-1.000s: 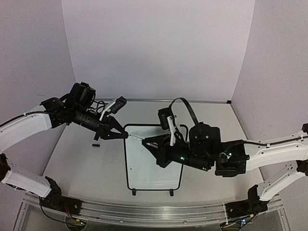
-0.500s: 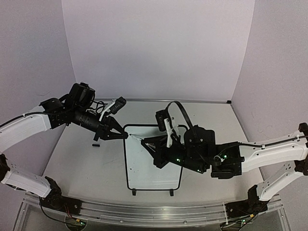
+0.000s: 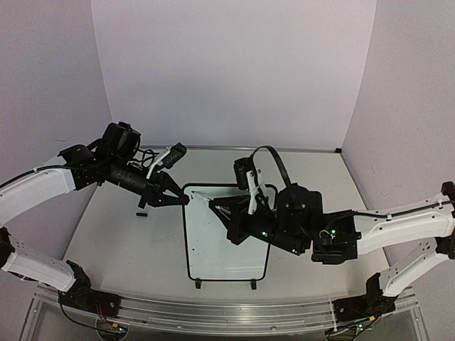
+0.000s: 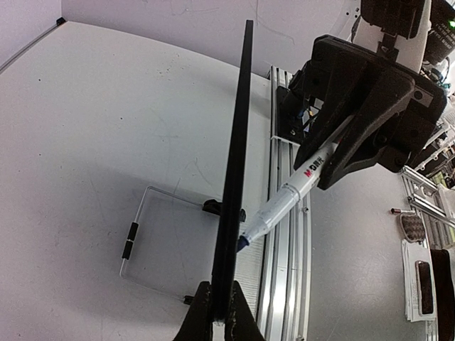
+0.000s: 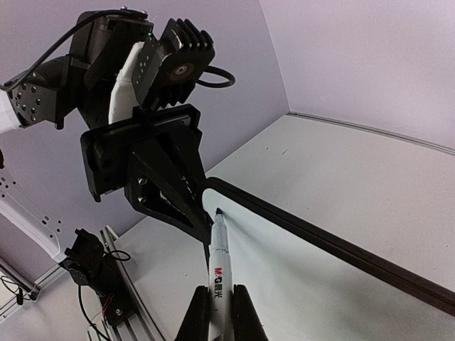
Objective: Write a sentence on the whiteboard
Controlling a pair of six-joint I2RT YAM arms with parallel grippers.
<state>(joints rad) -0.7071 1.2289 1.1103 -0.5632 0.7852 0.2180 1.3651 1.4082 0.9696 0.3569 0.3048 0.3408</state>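
The whiteboard (image 3: 213, 249) stands upright in its black frame, and no blue writing shows on its white face (image 5: 306, 270). My left gripper (image 3: 183, 201) is shut on the board's top-left corner. In the left wrist view the frame (image 4: 238, 142) runs edge-on out of that gripper (image 4: 219, 312). My right gripper (image 3: 231, 215) is shut on a white marker (image 5: 217, 263) with a blue tip. It also shows in the left wrist view (image 4: 295, 188). The tip is at the board's face near the top-left corner, close to the left gripper's fingers (image 5: 160, 185).
A small black cap-like piece (image 3: 141, 213) lies on the table left of the board. The board's wire stand (image 4: 135, 238) rests on the table behind it. The aluminium rail (image 3: 227, 312) runs along the near edge. Walls close in at the back and both sides.
My right arm shifted a little left, then back, and the marker tip ended slightly higher near the board's top-left corner. The left arm and the board have not moved.
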